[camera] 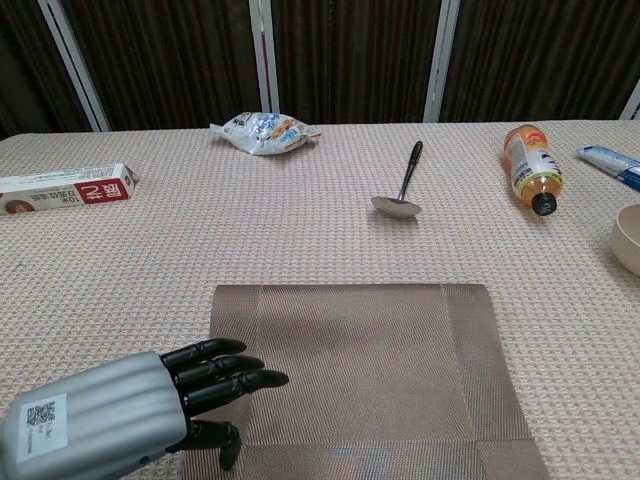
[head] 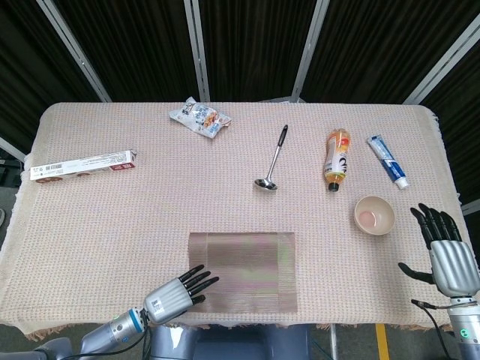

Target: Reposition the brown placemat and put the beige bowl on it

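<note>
Your brown placemat [head: 242,271] lies flat at the near edge of the table [head: 150,210], roughly in the middle, with its front edge close to the cloth's fringe. Your left hand [head: 177,294] sits at the mat's near left corner, palm down, fingers stretched out and slightly apart, holding nothing. In the chest view the dark fingertips [camera: 245,378] reach over the mat's left border, and the thumb points down at the near left corner; you cannot tell from either view whether they actually press on the weave.

Your beige bowl [head: 374,214] stands upright to the right of the mat, well apart from it, with a pinkish inside. In the chest view only its left side shows at the right edge of the picture. Your right hand [head: 445,251] is just beyond the bowl toward the table's right edge, near it but not touching, fingers extended and spread, thumb out to the side, nothing in it.

Farther back, a metal ladle [head: 273,161] lies with its cup toward you. To its right an orange drink bottle [head: 337,159] lies on its side with the cap toward you, and a blue-and-white toothpaste tube [head: 388,161] lies beside that. A snack bag [head: 199,118] sits at the far edge, and a long red-and-white box [head: 82,166] lies at the left.
</note>
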Tool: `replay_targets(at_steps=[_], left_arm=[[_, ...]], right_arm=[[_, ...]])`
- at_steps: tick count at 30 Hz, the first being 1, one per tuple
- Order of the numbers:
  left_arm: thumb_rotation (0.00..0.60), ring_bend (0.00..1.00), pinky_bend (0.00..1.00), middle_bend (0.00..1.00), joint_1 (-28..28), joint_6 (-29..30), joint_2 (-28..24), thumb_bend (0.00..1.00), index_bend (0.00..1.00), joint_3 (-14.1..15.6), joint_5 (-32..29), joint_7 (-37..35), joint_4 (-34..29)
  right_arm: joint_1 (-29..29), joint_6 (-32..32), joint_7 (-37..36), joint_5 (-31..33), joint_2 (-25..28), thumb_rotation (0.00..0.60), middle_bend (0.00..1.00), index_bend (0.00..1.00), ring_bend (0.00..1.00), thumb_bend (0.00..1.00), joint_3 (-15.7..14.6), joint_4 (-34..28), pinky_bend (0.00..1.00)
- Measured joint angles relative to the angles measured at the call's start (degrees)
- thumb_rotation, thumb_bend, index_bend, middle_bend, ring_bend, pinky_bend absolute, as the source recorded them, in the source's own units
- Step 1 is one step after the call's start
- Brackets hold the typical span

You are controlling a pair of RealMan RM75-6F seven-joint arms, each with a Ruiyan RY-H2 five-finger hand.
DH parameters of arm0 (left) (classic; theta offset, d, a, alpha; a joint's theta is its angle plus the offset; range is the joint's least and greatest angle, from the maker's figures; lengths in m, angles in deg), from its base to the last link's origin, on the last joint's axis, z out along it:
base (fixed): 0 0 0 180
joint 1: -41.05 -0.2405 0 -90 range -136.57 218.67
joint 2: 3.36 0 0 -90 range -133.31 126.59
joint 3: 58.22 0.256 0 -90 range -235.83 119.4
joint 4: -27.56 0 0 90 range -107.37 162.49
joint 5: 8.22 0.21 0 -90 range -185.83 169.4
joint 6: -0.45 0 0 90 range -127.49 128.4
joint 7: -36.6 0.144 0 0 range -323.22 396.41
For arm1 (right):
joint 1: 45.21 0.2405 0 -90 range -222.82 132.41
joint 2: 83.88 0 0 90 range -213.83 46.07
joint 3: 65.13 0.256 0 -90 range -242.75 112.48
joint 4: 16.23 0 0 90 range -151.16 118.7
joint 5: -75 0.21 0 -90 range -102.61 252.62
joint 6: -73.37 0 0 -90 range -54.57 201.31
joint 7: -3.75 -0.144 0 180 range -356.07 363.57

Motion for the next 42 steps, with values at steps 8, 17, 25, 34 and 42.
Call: replay_targets(at_steps=[8, 17, 25, 34, 42], left_arm=[[0.6, 0.0, 0.0, 0.0, 0.67, -0.57, -0.25, 0.29, 0.42, 0.01, -0.54, 0.69, -1.28], [0.6, 0.0, 0.0, 0.0, 1.29, -1.47, -0.52, 0.28, 0.42, 0.46, -1.43, 1.86, -3.33], [0.6, 0.0, 0.0, 0.0, 1.54, -2.1, -0.73, 0.28, 0.42, 1.12, -2.13, 2.82, -4.8], [0.6, 0.0, 0.0, 0.0, 1.71, -2.93, -1.13, 0.29, 0.42, 1.64, -2.97, 4.03, -6.4], [0.6, 0.0, 0.0, 0.0, 2.0, -3.33, -0.33, 0.29, 0.42, 1.08, -3.8, 4.4, -6.29]], right_arm=[[0.02, -0.1, -0.11, 0.05, 0.06, 0.6, 0.0, 0.0, 0.0, 0.0, 0.13, 0.05, 0.0], [-0.07, -0.04, -0.29, -0.05, 0.25, 0.6, 0.0, 0.0, 0.0, 0.0, 0.22, -0.04, 0.0], [-0.09, -0.13, -0.18, -0.11, 0.3, 0.6, 0.0, 0.0, 0.0, 0.0, 0.24, -0.1, 0.0], [-0.12, -0.21, -0.17, -0.18, 0.4, 0.6, 0.0, 0.0, 0.0, 0.0, 0.27, -0.21, 0.0], [-0.22, -0.02, -0.34, -0.35, 0.53, 0.6, 0.0, 0.0, 0.0, 0.0, 0.28, -0.31, 0.0]])
